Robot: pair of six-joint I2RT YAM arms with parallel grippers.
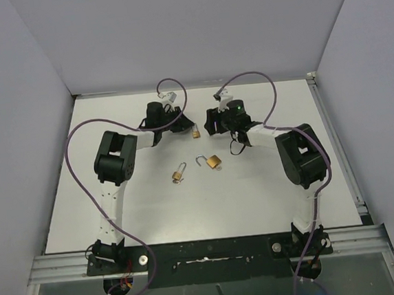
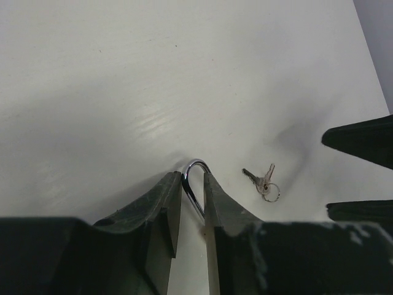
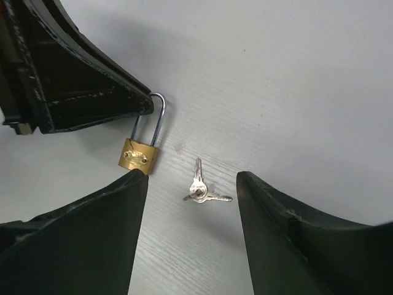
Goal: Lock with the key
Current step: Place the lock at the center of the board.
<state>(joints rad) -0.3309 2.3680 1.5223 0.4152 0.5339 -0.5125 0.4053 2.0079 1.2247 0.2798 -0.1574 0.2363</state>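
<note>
Top view: I see a matte white tabletop (image 1: 256,197) and both black-and-white arms reaching to the far middle, trailing purple cables (image 1: 79,137). The left gripper (image 1: 181,126) sits right at a small brass padlock (image 1: 196,133), with the right gripper (image 1: 215,122) just beside it. Two more brass padlocks lie nearer the bases: one (image 1: 178,172) on the left and one (image 1: 213,162) with its shackle swung open.

Left wrist: the dark, scuffed jaws stand narrow on either side of the padlock's rounded, shiny steel shackle (image 2: 195,167). I cannot tell whether they pinch it or just flank it. A small pair of silver keys (image 2: 263,181) on a ring lies flat, near on the right.

Right wrist: the right gripper's jaws are spread wide and hold nothing. The keys lie on the tabletop between them. The padlock's body is rectangular brass with a stamped mark too small to read.
</note>
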